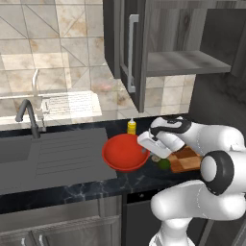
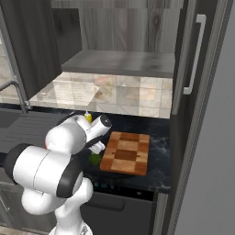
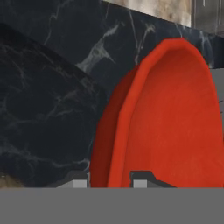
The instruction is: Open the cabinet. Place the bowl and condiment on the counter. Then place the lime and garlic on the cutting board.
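**Bowl down on the counter, my claw on its rim**

My claw [image 1: 147,150] pinches the red bowl's [image 1: 124,153] rim; the bowl sits empty on the black counter [image 1: 86,190] beside the sink. The yellow condiment bottle [image 1: 131,126] stands just behind it. The cabinet [image 1: 140,53] is open, its shelf bare. I judge what's left: the lime [image 1: 164,163], beside the cutting board [image 2: 125,153], and the garlic, right next to the lime.

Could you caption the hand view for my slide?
Gripper straddling the red bowl's rim above the black marble counter.
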